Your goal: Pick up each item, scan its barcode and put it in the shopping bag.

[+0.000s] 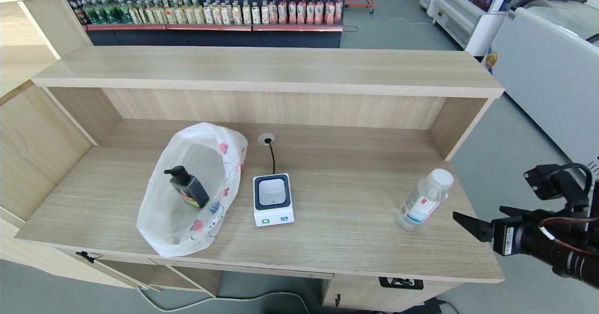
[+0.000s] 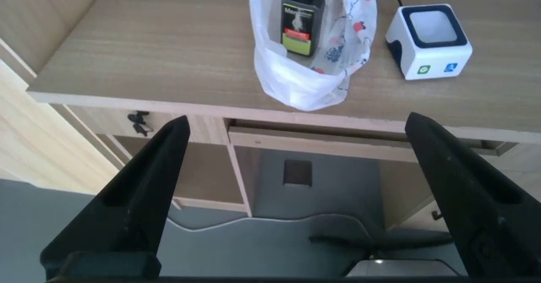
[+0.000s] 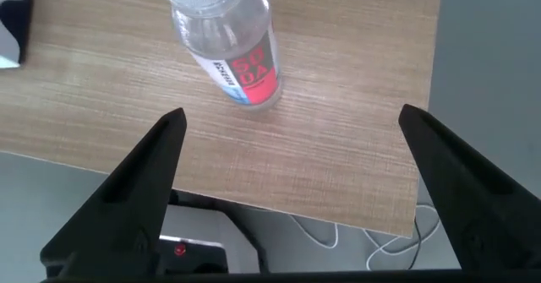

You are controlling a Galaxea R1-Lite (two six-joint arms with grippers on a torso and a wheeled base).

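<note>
A: Right claw?
B: Spread wide, gripping nothing. Left claw likewise: wide open, empty, hanging short of the front edge of the desk.
A: Bottle?
B: Ahead of the right claw and slightly to its left, near but not touching; standing close to the desk's right edge.
A: Which way up?
B: Upright, by the look: long axis vertical, white cap on top, base on the wood, label round the middle.
A: How to take it well?
B: Probably best to come in level, one finger each side of the label band, below the cap. Close across the round body, never along it. Squeeze gently, given thin clear plastic. Avoid nudging it toward the edge.
A: Then?
B: Scanner farther to the claw's left, bag beyond that, pump bottle already inside.
</note>
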